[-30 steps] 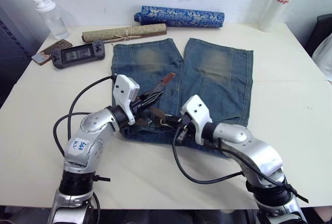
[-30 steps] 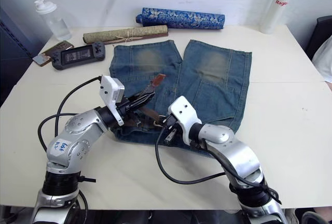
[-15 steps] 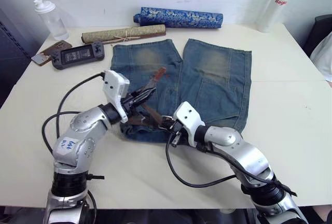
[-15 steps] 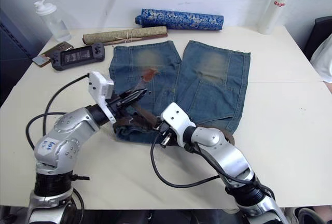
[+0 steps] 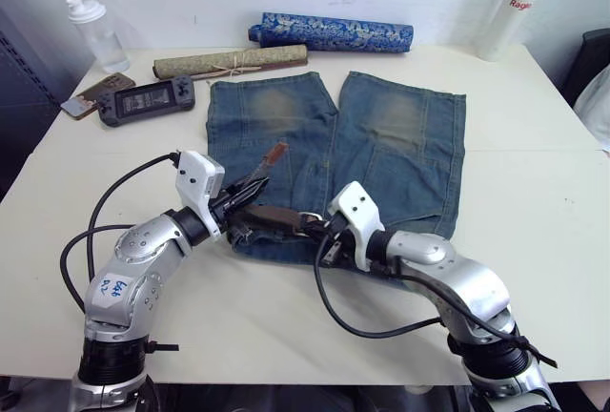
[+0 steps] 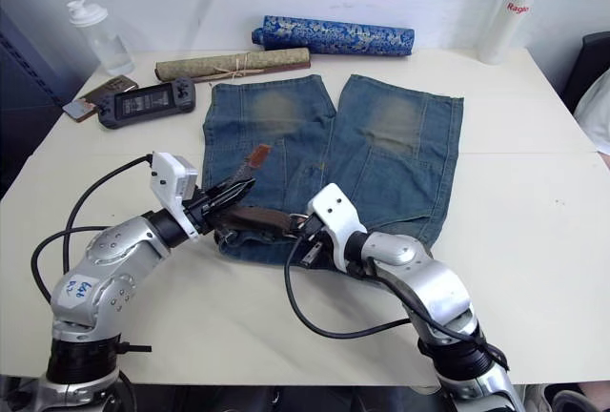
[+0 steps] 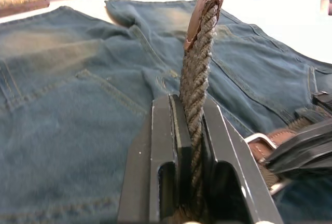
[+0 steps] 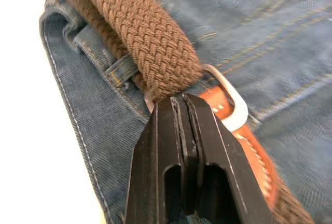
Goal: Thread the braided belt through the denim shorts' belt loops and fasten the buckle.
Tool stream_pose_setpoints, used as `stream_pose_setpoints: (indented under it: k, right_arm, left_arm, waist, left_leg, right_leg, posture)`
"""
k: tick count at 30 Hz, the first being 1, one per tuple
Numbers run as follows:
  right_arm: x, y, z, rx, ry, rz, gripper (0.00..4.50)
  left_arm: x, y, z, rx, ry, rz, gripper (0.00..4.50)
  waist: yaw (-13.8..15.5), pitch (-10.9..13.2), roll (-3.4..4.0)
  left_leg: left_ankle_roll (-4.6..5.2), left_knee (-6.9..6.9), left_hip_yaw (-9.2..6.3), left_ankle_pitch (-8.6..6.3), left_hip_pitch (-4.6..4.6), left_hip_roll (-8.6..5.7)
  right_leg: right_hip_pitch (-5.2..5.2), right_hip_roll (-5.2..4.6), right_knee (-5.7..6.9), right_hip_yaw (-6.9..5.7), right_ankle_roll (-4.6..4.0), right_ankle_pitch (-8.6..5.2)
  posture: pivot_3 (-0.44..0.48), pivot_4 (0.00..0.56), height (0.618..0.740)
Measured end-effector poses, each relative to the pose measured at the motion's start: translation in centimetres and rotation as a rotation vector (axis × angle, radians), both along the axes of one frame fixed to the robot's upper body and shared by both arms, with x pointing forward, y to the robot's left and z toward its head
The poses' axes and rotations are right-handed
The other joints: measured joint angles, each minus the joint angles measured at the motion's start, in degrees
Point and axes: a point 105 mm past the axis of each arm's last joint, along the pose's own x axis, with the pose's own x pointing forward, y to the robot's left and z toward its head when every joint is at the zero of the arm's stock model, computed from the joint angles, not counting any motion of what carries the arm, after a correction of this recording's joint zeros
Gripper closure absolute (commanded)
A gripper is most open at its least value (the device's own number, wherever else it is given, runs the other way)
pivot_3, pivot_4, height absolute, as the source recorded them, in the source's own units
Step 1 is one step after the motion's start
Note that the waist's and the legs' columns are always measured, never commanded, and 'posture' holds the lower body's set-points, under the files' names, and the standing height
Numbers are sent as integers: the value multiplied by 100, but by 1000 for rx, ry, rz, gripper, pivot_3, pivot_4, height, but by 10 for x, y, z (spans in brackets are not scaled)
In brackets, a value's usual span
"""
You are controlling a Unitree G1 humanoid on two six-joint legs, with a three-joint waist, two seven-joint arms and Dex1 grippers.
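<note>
The denim shorts point(image 5: 400, 135) lie flat on the table, waistband toward me. My left gripper point(image 5: 246, 197) is shut on the braided belt point(image 7: 194, 89) a little below its tan leather tip point(image 5: 274, 154), which sticks up over the left leg. From there the brown strap point(image 5: 272, 214) runs along the waistband to the silver buckle point(image 8: 231, 102). My right gripper point(image 5: 322, 234) is shut, its fingertips pressed on the buckle's frame where the braid passes through. A belt loop point(image 8: 122, 71) sits just beside the buckle with the strap under it.
At the table's back lie a blue patterned roll point(image 5: 334, 32) and a tan roll point(image 5: 229, 61). A handheld console point(image 5: 146, 100) and a clear bottle point(image 5: 93, 32) are back left; a white bottle point(image 5: 510, 7) stands back right. Bare table point(image 5: 543, 231) spreads to the right.
My left gripper has drawn left and lower with the belt tip, laying more strap along the waistband. The right gripper stays at the buckle.
</note>
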Motion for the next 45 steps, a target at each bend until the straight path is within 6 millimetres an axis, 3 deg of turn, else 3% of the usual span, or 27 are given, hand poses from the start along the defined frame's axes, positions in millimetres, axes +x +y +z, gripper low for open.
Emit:
stream_pose_setpoints:
  k: [6, 12, 20, 37, 45]
  right_arm:
    - [-3, -12, 18, 8, -44, -29, 4428]
    - [2, -20, 6, -61, -26, -84, 4428]
    - [5, -17, -8, -102, -4, -92, 4428]
    - [12, -16, -4, -133, -50, -92, 4428]
    - [10, -1, -5, -147, -68, -51, 4428]
  left_arm:
    - [1, -4, 0, -9, -5, -11, 4500]
    - [1, -5, 0, -13, -5, -12, 4500]
    - [1, -4, 0, -13, -5, -4, 4500]
    - [1, -4, 0, -13, -5, -3, 4500]
    - [2, -5, 0, -15, -5, 1, 4500]
  waist:
    - [7, 1, 1]
    - [4, 1, 1]
    - [3, 1, 1]
    - [1, 1, 1]
    - [3, 1, 1]
  left_leg:
    - [0, 0, 0, 0, 0, 0]
    - [0, 0, 1, 0, 0, 0]
    - [0, 0, 2, 0, 0, 0]
    - [1, -1, 1, 0, -1, 0]
    - [1, 0, 1, 0, -1, 0]
  right_leg:
    - [1, 0, -2, 0, 0, 0]
    - [1, 0, -2, -1, 0, 0]
    - [1, -1, -3, -1, 0, 0]
    - [1, 0, -4, -1, 0, 0]
    - [1, 0, -4, -1, 0, 0]
  posture:
    - [0, 150, 637]
    - [0, 150, 637]
    - [0, 150, 637]
    - [0, 150, 637]
    - [0, 150, 637]
